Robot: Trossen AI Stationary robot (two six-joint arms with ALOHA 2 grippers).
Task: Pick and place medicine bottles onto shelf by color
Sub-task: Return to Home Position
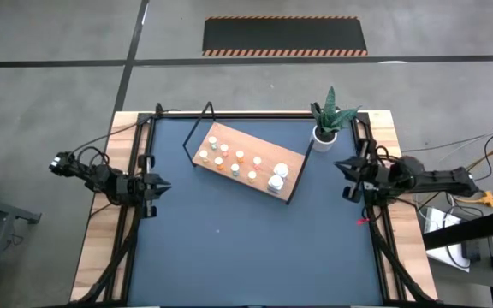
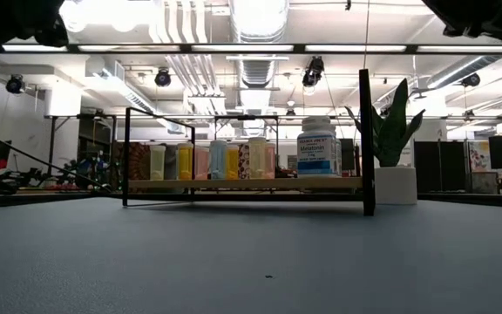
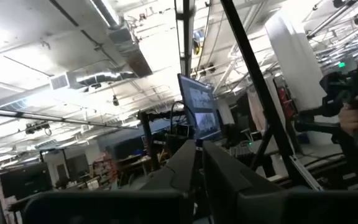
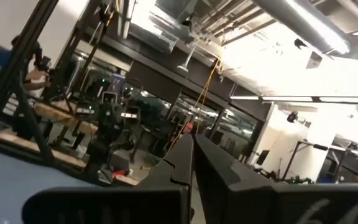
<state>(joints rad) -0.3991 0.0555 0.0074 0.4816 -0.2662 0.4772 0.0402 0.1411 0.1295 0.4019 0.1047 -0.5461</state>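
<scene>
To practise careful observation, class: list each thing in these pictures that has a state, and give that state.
Left gripper: shut, empty, at the table's left edge.
Right gripper: shut, empty, at its right edge.
Medicine bottles: upright on the shelf.
Shelf: standing on the table.
Potted plant: upright beside the shelf.

readable text: "Melatonin" | big white cylindrical plastic bottle (image 2: 318,146), right end of light-brown wooden black-framed shelf (image 2: 234,184): blue label

Left arm (image 1: 101,178) and right arm (image 1: 426,180) folded at opposite sides, left end effector (image 1: 156,189) and right end effector (image 1: 347,176) closed.
</scene>
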